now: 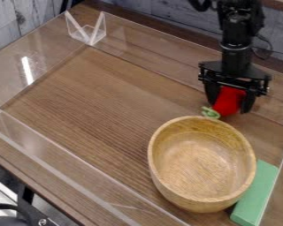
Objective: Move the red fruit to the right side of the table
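The red fruit (230,102) lies on the table (103,97) near its right edge, just behind the wooden bowl, with its green leafy tip (210,112) pointing towards the bowl. My gripper (233,97) points straight down over it. Its fingers (207,88) stand apart on either side of the fruit, so the gripper is open. The upper part of the fruit is partly hidden behind the gripper and the fingers.
A round light wooden bowl (158,146) sits at the front right with nothing in it. A flat pale-green block (257,196) lies to its right against the wall. Low clear acrylic walls (38,55) edge the tabletop, with a clear bracket (85,28) at the back left.
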`<state>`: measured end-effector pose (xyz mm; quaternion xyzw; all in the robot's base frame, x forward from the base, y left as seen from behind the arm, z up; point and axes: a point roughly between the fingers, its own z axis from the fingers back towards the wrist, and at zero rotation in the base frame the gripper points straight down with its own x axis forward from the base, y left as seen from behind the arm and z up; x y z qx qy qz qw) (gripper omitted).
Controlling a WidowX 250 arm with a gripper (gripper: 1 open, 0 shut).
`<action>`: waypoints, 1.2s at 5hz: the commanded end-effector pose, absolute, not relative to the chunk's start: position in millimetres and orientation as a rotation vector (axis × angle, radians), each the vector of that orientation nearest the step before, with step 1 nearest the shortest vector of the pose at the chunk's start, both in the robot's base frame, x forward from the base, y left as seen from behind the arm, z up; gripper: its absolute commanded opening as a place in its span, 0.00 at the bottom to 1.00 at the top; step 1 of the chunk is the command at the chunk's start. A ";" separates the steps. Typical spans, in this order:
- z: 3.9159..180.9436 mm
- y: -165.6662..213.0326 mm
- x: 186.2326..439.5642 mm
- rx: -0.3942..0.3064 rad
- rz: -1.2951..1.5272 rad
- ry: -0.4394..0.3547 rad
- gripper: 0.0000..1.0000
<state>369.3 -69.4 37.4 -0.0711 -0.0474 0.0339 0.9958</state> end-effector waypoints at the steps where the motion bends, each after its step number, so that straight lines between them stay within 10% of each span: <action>1: 48.4 -61.8 374.9 -0.148 0.094 -0.144 0.00; 2: 48.0 -74.3 371.7 -0.151 0.062 -0.129 1.00; 4: 61.9 -76.3 361.9 -0.172 0.093 -0.133 1.00; 6: 118.2 -39.4 344.8 -0.223 0.178 -0.234 1.00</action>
